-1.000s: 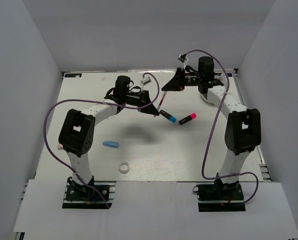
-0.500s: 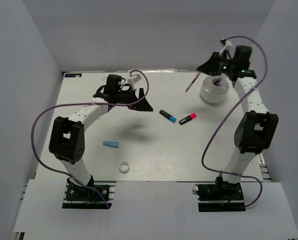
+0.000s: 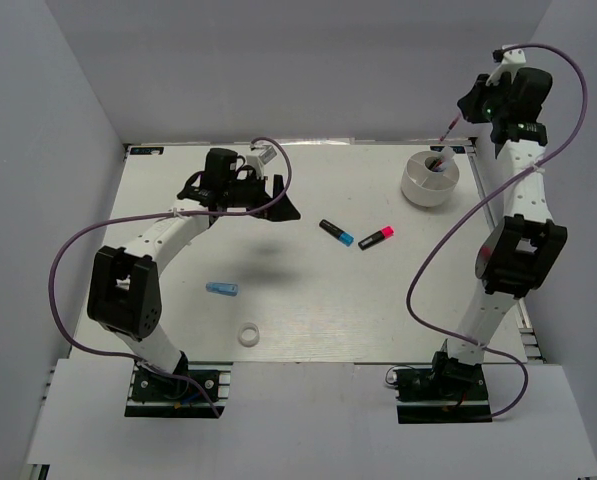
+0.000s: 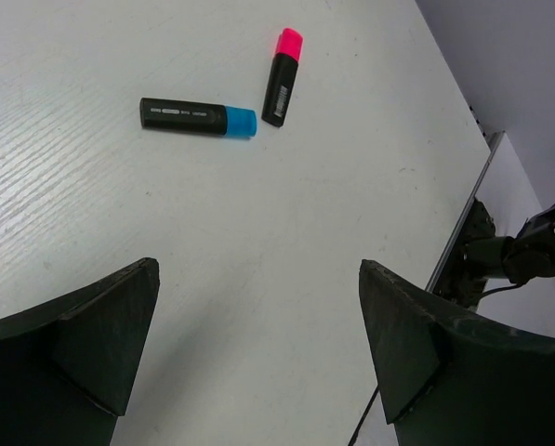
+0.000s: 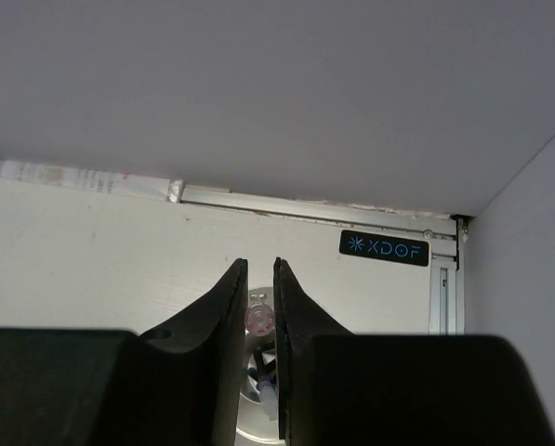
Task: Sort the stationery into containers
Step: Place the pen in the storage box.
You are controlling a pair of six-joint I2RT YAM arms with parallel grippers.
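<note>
My right gripper (image 3: 470, 106) is raised at the back right, shut on the thin red pen (image 3: 450, 133). The pen hangs tilted, its lower tip above the round white dish (image 3: 428, 190). In the right wrist view the pen (image 5: 260, 319) shows end-on between the fingers (image 5: 229, 307), with the dish (image 5: 257, 413) below holding dark items I cannot identify. My left gripper (image 3: 288, 207) is open and empty above the table's middle. The blue-cap marker (image 3: 336, 232) and pink-cap marker (image 3: 375, 237) lie to its right and show in the left wrist view (image 4: 198, 117) (image 4: 281, 76). The light-blue tube (image 3: 221, 289) and white tape ring (image 3: 247, 336) lie nearer.
Grey walls enclose the table on three sides. A metal rail (image 5: 314, 206) with a black XDOF label (image 5: 385, 248) runs along the back edge. The right arm's purple cable (image 3: 428, 270) hangs over the right side.
The red pen, first at the left gripper's tip, has gone with the right gripper to the back right and up over the dish. The left arm has drawn back a little.
</note>
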